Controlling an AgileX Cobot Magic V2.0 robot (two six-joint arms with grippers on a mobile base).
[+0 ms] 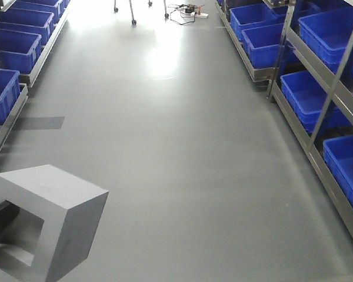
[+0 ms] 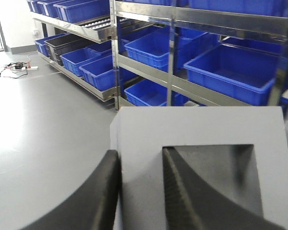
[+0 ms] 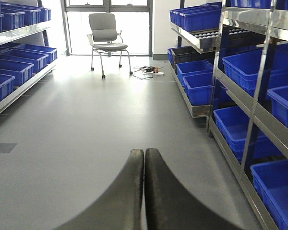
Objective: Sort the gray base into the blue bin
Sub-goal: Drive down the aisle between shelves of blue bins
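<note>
1 gray base [image 1: 59, 205], 1 chair [image 3: 105, 33], 2 grippers [image 2: 140, 153] [image 3: 144, 151], blue bins [image 1: 265, 44] beyond counting.

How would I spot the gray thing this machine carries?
Between the racks of blue bins runs a gray floor. At its near left, the left end effector grips the gray base, one finger inside its recess. Unlike the glossy blue bins, it is a matte cube.
</note>
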